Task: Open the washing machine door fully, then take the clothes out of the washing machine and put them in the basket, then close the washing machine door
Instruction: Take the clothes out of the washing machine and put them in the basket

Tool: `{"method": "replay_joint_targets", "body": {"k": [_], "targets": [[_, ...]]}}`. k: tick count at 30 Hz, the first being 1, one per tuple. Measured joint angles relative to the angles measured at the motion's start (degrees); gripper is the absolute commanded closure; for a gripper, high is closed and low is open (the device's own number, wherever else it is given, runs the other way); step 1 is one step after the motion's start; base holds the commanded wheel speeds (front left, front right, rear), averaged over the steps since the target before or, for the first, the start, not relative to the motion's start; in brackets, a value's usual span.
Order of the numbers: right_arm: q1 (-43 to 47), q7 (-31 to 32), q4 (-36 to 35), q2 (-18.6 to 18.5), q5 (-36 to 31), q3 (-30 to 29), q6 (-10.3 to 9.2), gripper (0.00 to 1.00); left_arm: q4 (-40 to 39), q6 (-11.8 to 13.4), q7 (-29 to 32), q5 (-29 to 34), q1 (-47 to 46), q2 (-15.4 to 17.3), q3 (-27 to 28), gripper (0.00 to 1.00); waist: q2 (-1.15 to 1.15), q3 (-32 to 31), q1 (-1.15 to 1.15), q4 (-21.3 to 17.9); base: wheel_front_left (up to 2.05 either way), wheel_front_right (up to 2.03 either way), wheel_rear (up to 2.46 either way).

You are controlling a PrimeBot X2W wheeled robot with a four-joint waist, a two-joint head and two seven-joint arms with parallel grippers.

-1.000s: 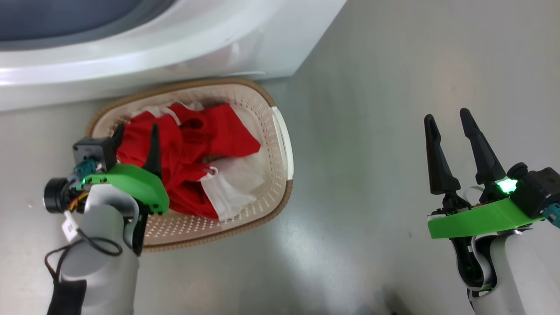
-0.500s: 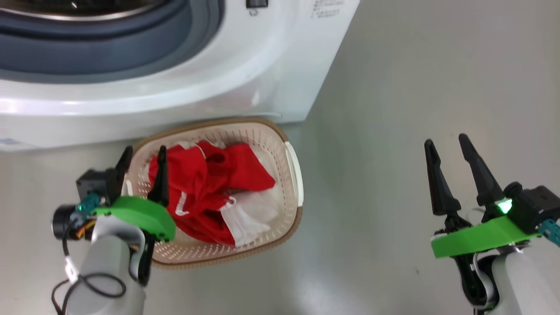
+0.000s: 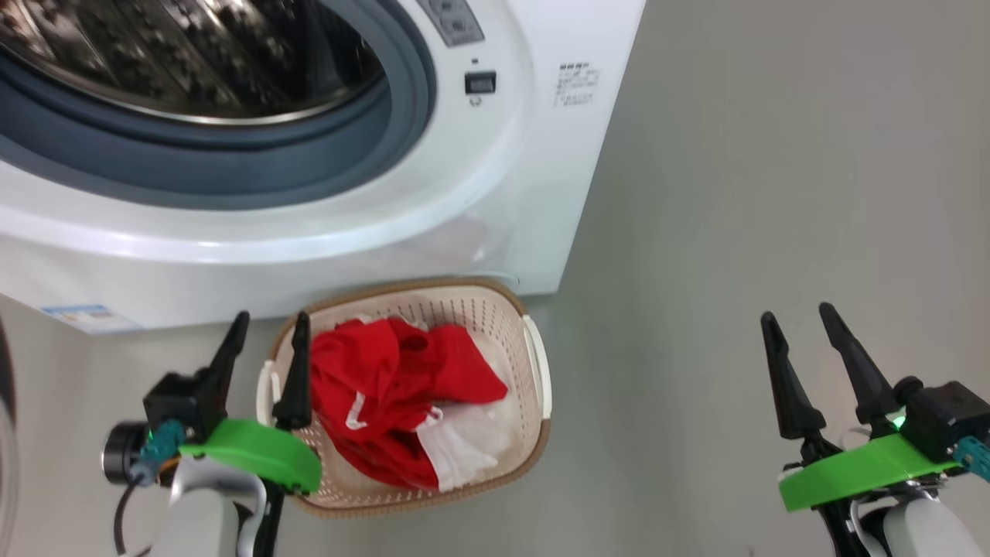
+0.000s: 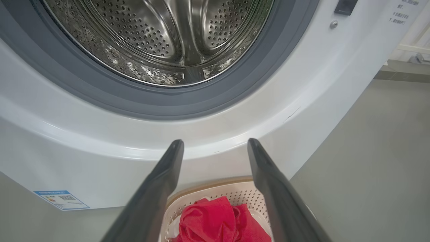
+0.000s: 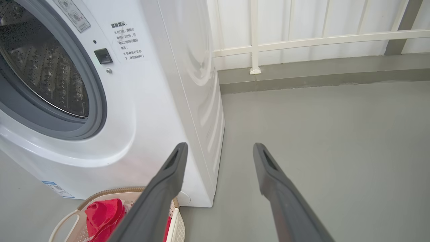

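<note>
Clothes (image 3: 387, 387) lay in the basket (image 3: 537, 379), lower centre, below the washing machine (image 3: 495, 193); its drum (image 4: 161, 40) appeared empty. Left gripper (image 3: 271, 317) and right gripper (image 3: 797, 311) stood wide open, holding nothing. Judged outstanding: reaching and closing the door.

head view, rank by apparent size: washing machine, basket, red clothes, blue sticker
1. washing machine, largest though cut off by the frame
2. basket
3. red clothes, lying inside the basket
4. blue sticker, smallest

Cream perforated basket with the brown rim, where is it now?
Head view, lower left of centre: the basket stands on the grey floor before the white washing machine, beside the open left gripper, red clothes inside.
</note>
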Motion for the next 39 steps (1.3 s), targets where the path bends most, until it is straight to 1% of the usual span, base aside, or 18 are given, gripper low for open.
{"method": "replay_joint_targets", "body": {"k": [6,16,26,32,39], "targets": [[2.97,0.0,0.44,-0.57,0.09,-0.04,0.0,0.0,-5.64,-0.04,0.0,0.02,5.34,0.03,-0.24,0.0,0.0,-4.83,0.0,0.5,0.0,0.0,0.0],[7.47,0.0,0.67,-0.82,0.15,-0.26,0.0,0.0,-11.23,-0.05,0.01,0.38,11.77,0.12,-0.45,0.0,0.0,-10.29,0.0,1.16,0.0,0.0,0.0],[12.83,0.0,0.56,-0.92,0.2,-1.78,0.0,0.0,-15.5,-0.05,0.01,0.54,19.73,0.53,1.63,0.0,0.0,-15.45,0.0,1.66,0.0,0.0,0.0],[14.91,0.0,0.32,-0.92,0.38,-2.2,0.0,0.0,-18.39,-0.05,0.01,0.9,23.63,0.66,2.79,0.0,0.0,-17.31,0.0,1.94,0.0,0.0,0.0],[15.67,0.0,0.12,-0.91,0.38,-2.45,0.0,0.0,-21.01,-0.02,0.01,0.94,26.67,0.86,3.68,0.0,0.0,-17.75,0.0,1.83,0.0,0.0,0.0]]}}
